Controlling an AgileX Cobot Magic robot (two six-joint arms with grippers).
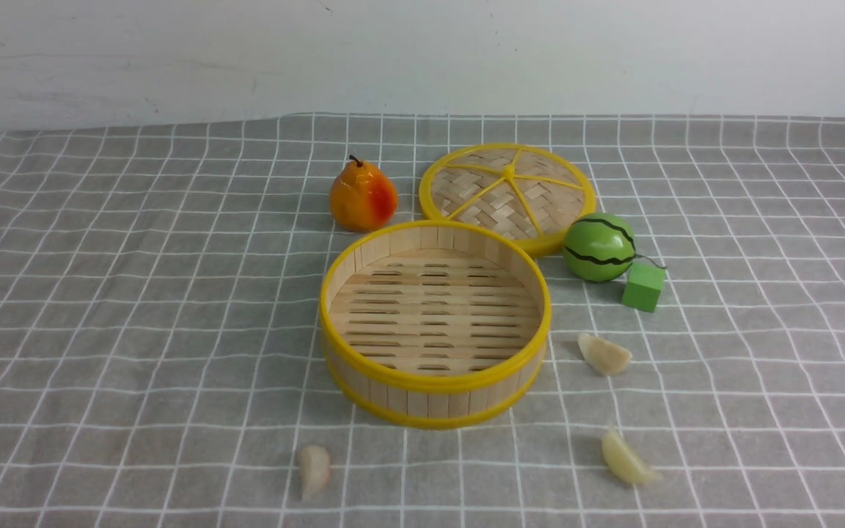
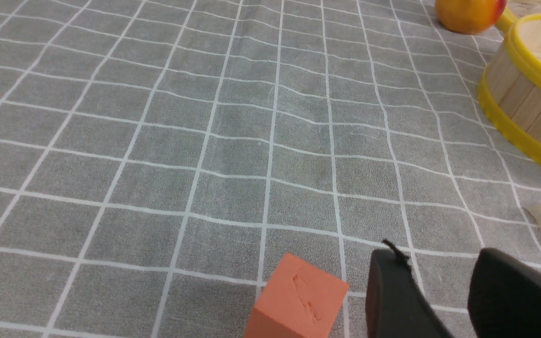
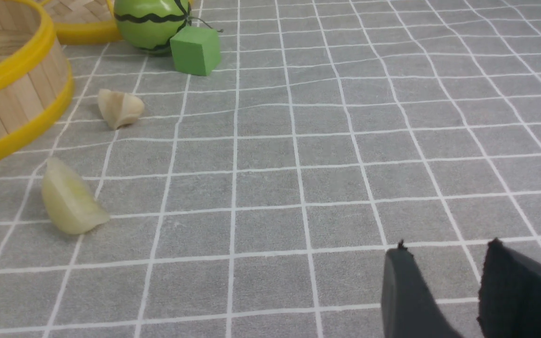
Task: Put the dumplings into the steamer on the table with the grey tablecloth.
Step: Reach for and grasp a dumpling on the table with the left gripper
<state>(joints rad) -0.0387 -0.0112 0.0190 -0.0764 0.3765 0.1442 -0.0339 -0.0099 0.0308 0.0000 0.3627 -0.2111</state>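
Slatted bamboo steamer (image 1: 435, 315), round — pale, crescent dumplings (image 1: 314, 471) (image 1: 604, 354) (image 1: 629, 458) outside, right-hand pair slanting, left one lengthwise toward wall; both grippers (image 2: 432, 277) (image 3: 449, 272) parted.

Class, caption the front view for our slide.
Three dumplings lie on grey cloth around an empty steamer.

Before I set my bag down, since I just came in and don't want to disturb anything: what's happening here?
Nothing is being handled: the left gripper and right gripper are open and empty. The three dumplings lie on the grey tablecloth, outside the steamer.
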